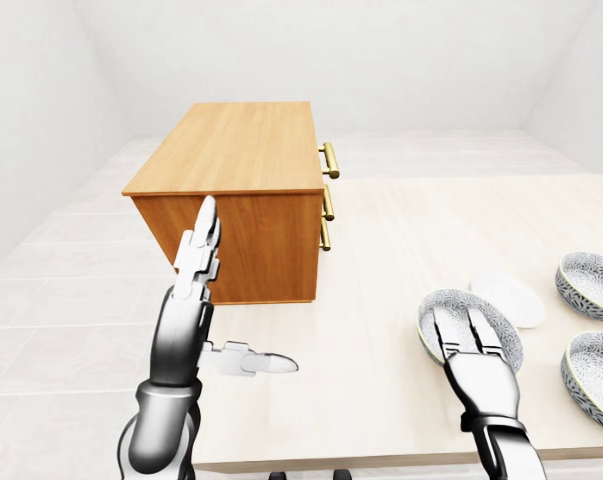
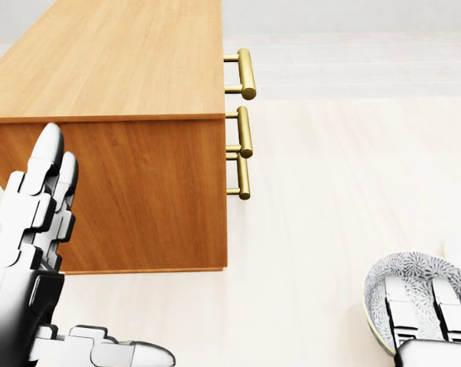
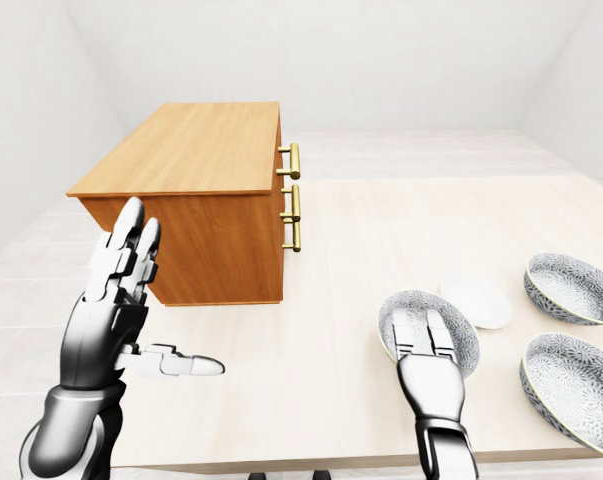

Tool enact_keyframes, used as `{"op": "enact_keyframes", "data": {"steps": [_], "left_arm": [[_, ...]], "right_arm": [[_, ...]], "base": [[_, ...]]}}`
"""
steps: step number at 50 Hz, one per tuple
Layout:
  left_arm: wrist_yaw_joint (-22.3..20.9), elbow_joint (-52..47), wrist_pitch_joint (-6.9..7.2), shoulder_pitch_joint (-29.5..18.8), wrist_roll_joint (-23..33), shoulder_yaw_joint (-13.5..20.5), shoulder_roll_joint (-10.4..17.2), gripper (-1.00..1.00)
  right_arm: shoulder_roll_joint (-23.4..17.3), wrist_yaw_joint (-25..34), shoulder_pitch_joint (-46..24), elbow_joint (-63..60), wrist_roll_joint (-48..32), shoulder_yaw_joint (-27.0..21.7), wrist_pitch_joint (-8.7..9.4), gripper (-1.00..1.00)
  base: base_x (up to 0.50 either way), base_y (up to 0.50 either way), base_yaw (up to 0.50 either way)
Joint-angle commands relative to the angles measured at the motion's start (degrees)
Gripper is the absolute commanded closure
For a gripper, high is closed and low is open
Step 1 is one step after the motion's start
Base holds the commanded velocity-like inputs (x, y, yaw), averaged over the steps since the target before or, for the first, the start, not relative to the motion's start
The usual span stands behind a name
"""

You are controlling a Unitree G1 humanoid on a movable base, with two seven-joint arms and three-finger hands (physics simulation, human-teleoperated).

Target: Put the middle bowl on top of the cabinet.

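Observation:
A wooden cabinet (image 1: pixel 236 145) with brass handles (image 1: pixel 328 160) stands on the pale table, upper left in the eye views. A grey patterned bowl (image 3: pixel 463 340) sits at the lower right. My right hand (image 3: pixel 419 320) lies over it with fingers stretched flat, open, covering its near half. Whether the fingers touch the bowl is unclear. Two more patterned bowls (image 3: pixel 571 285) (image 3: pixel 571 385) sit further right. My left hand (image 3: pixel 171 290) is raised beside the cabinet's near end, open, fingers (image 3: pixel 131 235) pointing up and thumb out, holding nothing.
A small white dish (image 3: pixel 476 302) lies just right of the nearest bowl. The table's near edge (image 3: pixel 311 462) runs along the bottom of the eye views. Bare tabletop stretches between the cabinet and the bowls. White floor and walls lie beyond.

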Motion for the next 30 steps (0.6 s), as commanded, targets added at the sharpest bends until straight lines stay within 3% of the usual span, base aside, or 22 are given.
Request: {"op": "enact_keyframes", "data": {"steps": [1,3,21,27,30], "left_arm": [[0.0,0.2,0.00,0.0,-0.5,0.2,-0.1,-1.00],[0.0,0.1,0.00,0.0,-0.5,0.2,-0.1,-1.00],[-0.1,-0.3,0.00,0.0,-0.4,0.0,-0.1,-1.00],[-0.2,-0.2,0.00,0.1,-0.3,-0.1,-0.1,-1.00],[-0.1,0.0,0.00,0.2,-0.2,-0.2,0.0,-1.00]], "right_arm": [[-0.6,0.6,-0.6,1.6,-0.2,-2.5,0.84,-0.67],[-0.6,0.3,-0.5,1.7,0.2,-2.4,0.51,1.00],[-0.2,1.0,0.5,-0.4,-0.1,-3.1,0.38,1.00],[0.2,3.6,1.1,-5.3,-1.4,-4.2,1.45,1.00],[0.6,6.6,1.7,-10.8,-1.9,-5.0,1.10,1.00]], "base": [[0.00,0.00,0.00],[0.00,0.00,0.00],[0.00,0.00,0.00],[0.00,0.00,0.00],[0.00,0.00,0.00]]}}
